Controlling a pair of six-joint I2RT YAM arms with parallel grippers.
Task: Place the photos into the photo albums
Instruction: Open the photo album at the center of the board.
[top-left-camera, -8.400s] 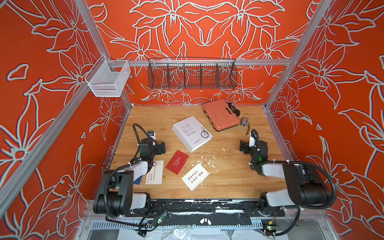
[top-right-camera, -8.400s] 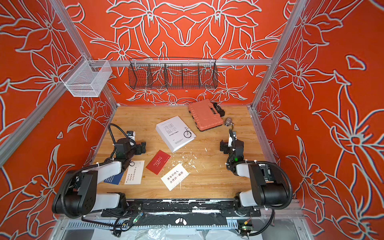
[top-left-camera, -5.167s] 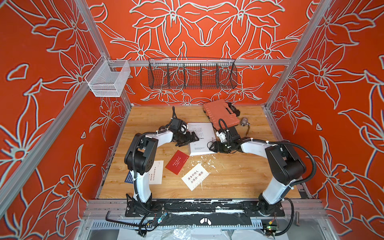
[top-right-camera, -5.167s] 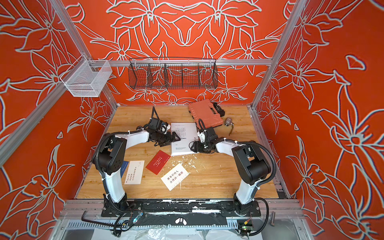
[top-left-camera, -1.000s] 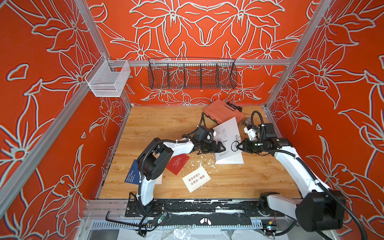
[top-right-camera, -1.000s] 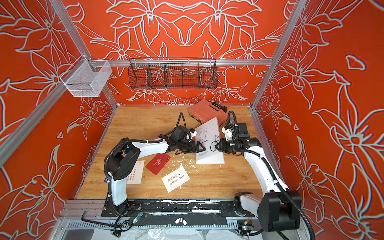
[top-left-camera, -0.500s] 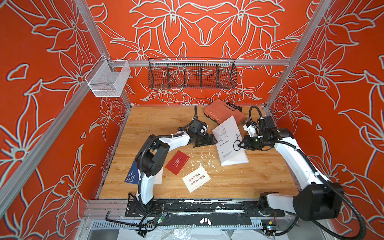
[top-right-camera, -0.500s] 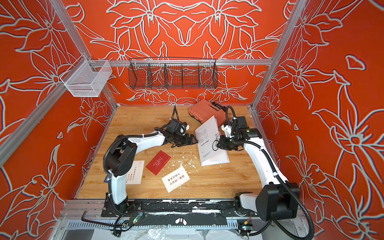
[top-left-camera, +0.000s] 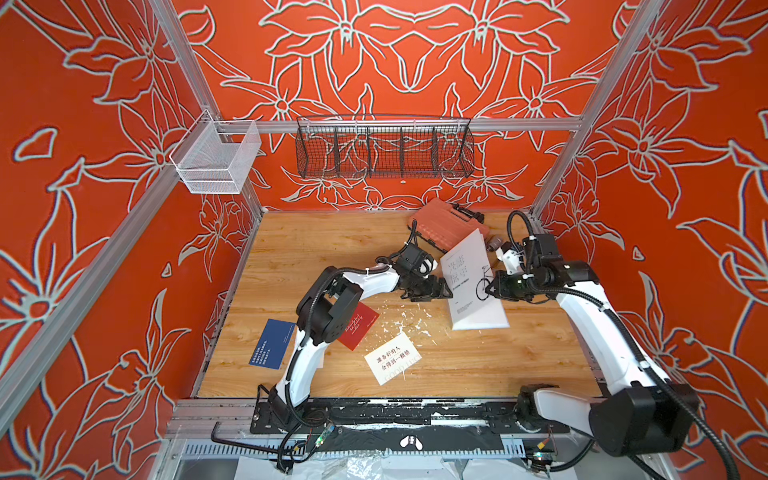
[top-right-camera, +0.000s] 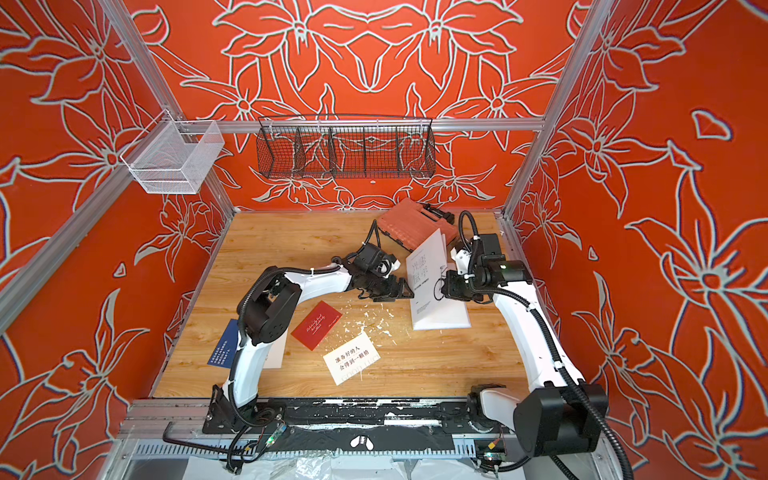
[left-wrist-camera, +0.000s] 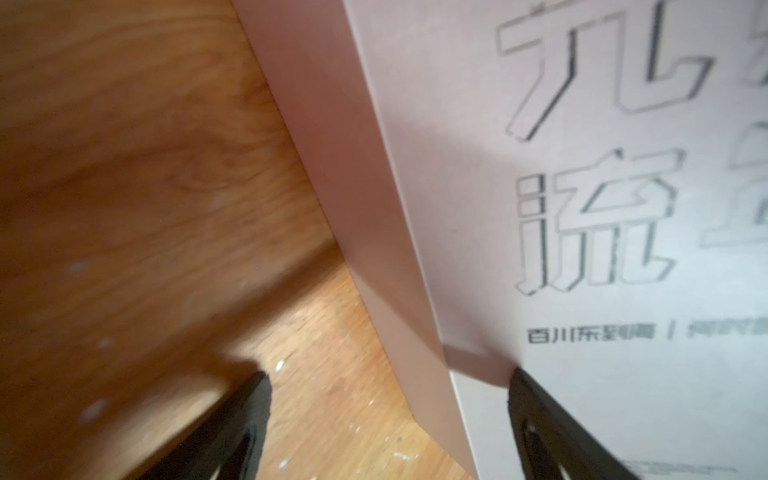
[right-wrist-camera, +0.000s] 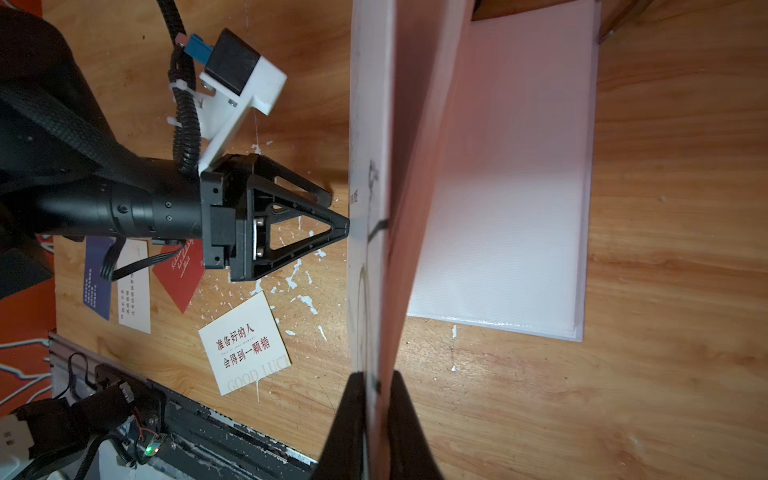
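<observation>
The white photo album (top-left-camera: 478, 322) lies open at the right of the table. Its cover (top-left-camera: 465, 270) (top-right-camera: 426, 266) stands raised, with my right gripper (right-wrist-camera: 376, 376) (top-left-camera: 492, 286) shut on the cover's free edge. My left gripper (left-wrist-camera: 388, 378) (top-right-camera: 405, 291) is open at the cover's outer face near the spine, holding nothing. On the table lie the photos: a dark red card (top-left-camera: 359, 328), a white card with Chinese text (top-left-camera: 392, 362), a navy card (top-left-camera: 272, 344), and a second white card (right-wrist-camera: 134, 286) largely hidden under my left arm.
An orange ribbed case (top-left-camera: 446, 224) sits just behind the album, with a small metal part (top-left-camera: 494, 243) beside it. A black wire basket (top-left-camera: 384, 149) and a white mesh basket (top-left-camera: 216, 162) hang on the back rails. White flecks litter the wood.
My left gripper has swung right, back up to the album cover. The right gripper has tipped the cover slightly more upright.
</observation>
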